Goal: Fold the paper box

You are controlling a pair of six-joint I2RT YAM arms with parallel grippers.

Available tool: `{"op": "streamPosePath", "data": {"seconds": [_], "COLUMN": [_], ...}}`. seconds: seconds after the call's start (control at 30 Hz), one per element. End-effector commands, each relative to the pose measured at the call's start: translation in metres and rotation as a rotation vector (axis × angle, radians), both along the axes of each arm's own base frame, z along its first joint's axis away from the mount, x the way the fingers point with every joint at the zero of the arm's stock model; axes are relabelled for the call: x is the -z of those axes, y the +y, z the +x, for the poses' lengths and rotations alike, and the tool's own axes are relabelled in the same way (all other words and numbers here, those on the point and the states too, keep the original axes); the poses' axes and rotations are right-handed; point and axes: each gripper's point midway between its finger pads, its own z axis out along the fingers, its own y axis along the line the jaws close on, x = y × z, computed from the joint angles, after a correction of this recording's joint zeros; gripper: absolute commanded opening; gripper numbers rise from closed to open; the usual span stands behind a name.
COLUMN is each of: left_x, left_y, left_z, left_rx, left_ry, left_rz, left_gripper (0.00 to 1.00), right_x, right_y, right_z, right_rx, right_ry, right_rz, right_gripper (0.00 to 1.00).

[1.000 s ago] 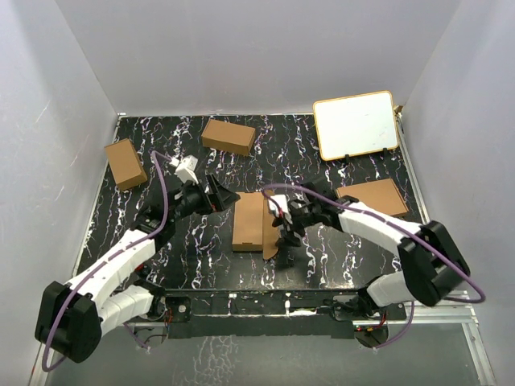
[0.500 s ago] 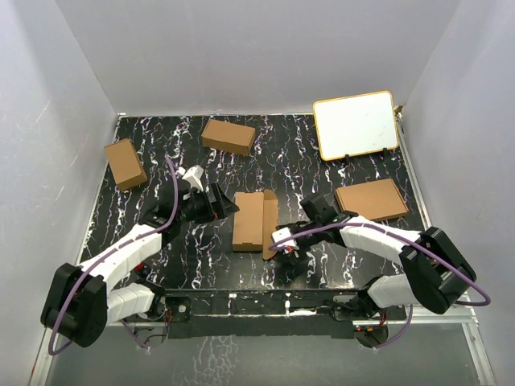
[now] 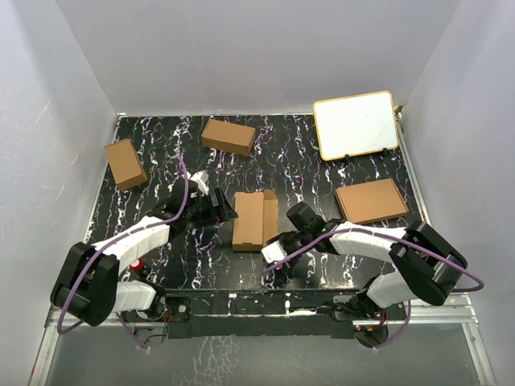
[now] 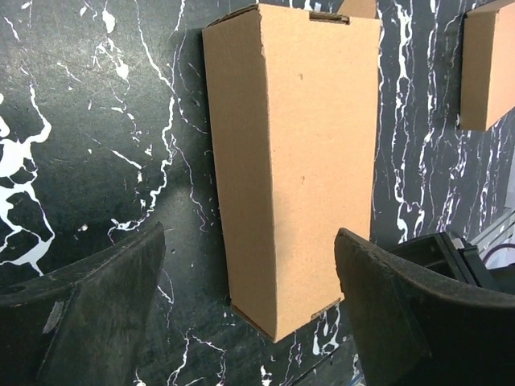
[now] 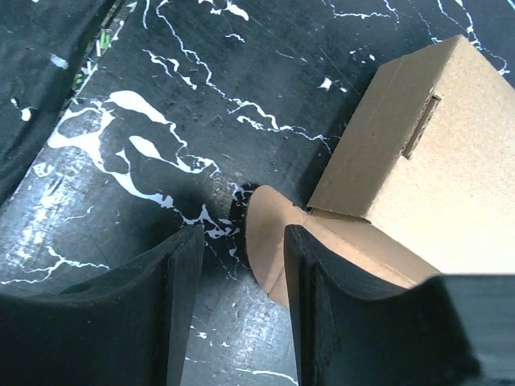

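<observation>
Left end effector (image 4: 249, 241) and right end effector (image 5: 243, 237) flank paper box (image 3: 249, 219)

No text, label, brand mark or number can be read in any view. The paper box (image 4: 298, 161) shows only plain brown cardboard, and the white board (image 3: 355, 125) at the back of the tabletop (image 3: 306, 157) has a bare white face.
</observation>
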Motion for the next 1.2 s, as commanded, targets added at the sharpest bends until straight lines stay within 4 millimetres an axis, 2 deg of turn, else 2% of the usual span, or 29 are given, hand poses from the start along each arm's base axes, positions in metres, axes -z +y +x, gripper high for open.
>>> {"op": "streamPosePath", "data": {"seconds": [0.0,0.23,0.6,0.73,1.17], "left_x": [-0.007,0.007,0.014,0.028,0.013], "left_y": [-0.009,-0.013,-0.012,-0.011,-0.022], "left_z": [0.008,0.006,0.005,0.001,-0.001], "left_rx": [0.034,0.052,0.058,0.063,0.097], "left_ry": [-0.032,-0.002,0.005,0.042,0.015], "left_rz": [-0.007,0.019,0.033,0.050,-0.023], "left_gripper": [0.83,0.80,0.78,0.76,0.74], "right_x": [-0.007,-0.004,-0.009,-0.009,-0.012], "right_y": [0.013,0.016,0.018,0.016,0.013], "right_z": [0.007,0.007,0.014,0.016,0.022], "right_rx": [-0.031,-0.021,0.027,0.046,0.089], "right_ry": [-0.077,-0.079,-0.077,-0.064,-0.012], "right_rz": [0.053,0.047,0.048,0.043,0.041], "right_gripper": [0.48,0.41,0.30,0.25,0.14]}}
